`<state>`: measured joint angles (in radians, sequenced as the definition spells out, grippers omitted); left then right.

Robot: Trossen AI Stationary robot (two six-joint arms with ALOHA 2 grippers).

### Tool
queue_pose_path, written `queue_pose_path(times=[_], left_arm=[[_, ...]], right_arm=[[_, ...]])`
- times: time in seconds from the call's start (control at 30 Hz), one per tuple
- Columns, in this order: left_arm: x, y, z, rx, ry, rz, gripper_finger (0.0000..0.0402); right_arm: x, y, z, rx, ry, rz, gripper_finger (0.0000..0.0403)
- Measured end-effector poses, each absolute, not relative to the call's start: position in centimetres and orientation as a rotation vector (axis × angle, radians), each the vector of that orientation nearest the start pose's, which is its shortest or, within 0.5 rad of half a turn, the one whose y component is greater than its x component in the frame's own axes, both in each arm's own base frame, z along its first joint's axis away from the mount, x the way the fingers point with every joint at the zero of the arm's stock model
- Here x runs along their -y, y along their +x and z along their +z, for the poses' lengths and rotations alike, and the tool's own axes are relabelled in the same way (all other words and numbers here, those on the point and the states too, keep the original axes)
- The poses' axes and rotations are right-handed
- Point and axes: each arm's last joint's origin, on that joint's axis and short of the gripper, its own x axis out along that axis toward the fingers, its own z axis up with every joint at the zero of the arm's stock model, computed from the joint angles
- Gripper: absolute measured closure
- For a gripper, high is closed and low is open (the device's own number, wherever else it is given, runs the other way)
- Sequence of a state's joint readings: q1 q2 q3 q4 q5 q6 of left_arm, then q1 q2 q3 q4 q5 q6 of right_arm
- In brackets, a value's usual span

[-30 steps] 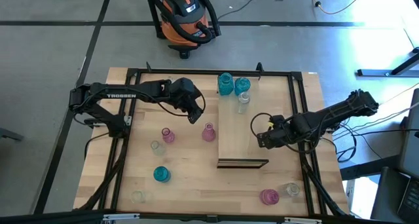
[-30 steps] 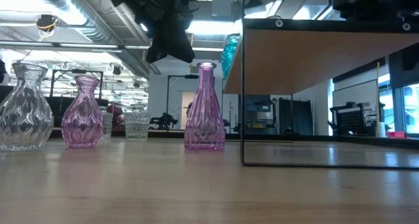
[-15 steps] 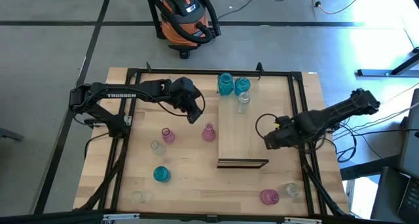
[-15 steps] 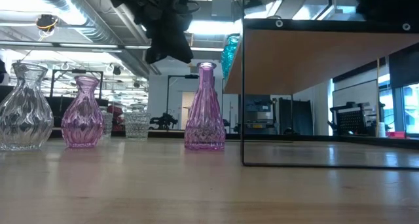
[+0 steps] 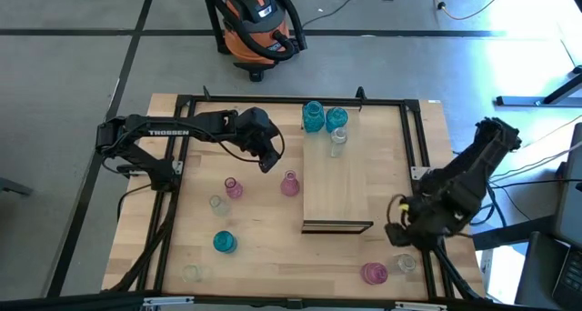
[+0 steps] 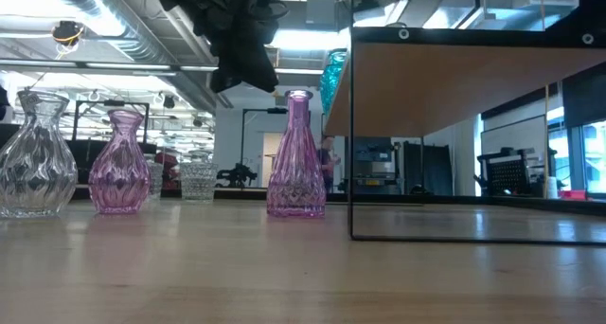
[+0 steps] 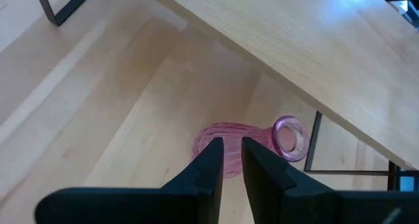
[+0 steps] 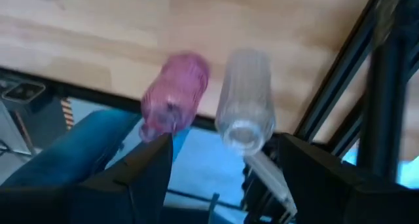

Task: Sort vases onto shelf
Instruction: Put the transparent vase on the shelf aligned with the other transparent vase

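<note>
The shelf (image 5: 332, 179), a light-wood board on thin black legs (image 6: 352, 125), stands mid-table. On its far end stand two teal vases (image 5: 314, 117) and a clear one (image 5: 338, 140). A tall pink vase (image 5: 290, 184) stands on its base just left of the shelf. My left gripper (image 5: 266, 158) hangs shut above and far-left of that pink vase (image 7: 226, 142). My right gripper (image 5: 400, 231) is open over the near right corner. Below it stand a pink vase (image 8: 173, 96) and a clear vase (image 8: 245, 99). More vases (image 5: 224, 242) stand on the left half.
A black frame (image 5: 414, 147) rims the tabletop, and its bars (image 8: 386, 86) run close by my right gripper. In the low view a pink vase (image 6: 118, 163) and a clear vase (image 6: 36, 158) stand left of the tall pink one (image 6: 296, 158). An orange vacuum (image 5: 259, 25) sits on the floor beyond the far edge.
My right gripper has swung from beside the shelf's right side toward the table's near right corner, rising a little and turning about. It now hangs over the pink and clear vases there. Its fingers have stayed open.
</note>
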<state>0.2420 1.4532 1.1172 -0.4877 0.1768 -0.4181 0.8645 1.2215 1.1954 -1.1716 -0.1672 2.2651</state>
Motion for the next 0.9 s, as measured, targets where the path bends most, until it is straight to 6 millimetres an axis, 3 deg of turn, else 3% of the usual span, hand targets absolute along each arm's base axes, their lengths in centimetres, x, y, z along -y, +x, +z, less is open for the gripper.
queue_pose_path(times=[0.47, 0.9], left_arm=[[-6.8, 29.8, 27.1, -0.787, -0.537, 0.205, 0.0353], [-6.8, 29.8, 27.1, -0.79, -0.543, 0.185, 0.0353]], right_arm=[[-20.0, 14.9, 28.9, -1.523, 1.357, -0.797, 0.0139], [-20.8, 15.1, 27.0, -1.616, 1.269, -0.957, 0.0139]])
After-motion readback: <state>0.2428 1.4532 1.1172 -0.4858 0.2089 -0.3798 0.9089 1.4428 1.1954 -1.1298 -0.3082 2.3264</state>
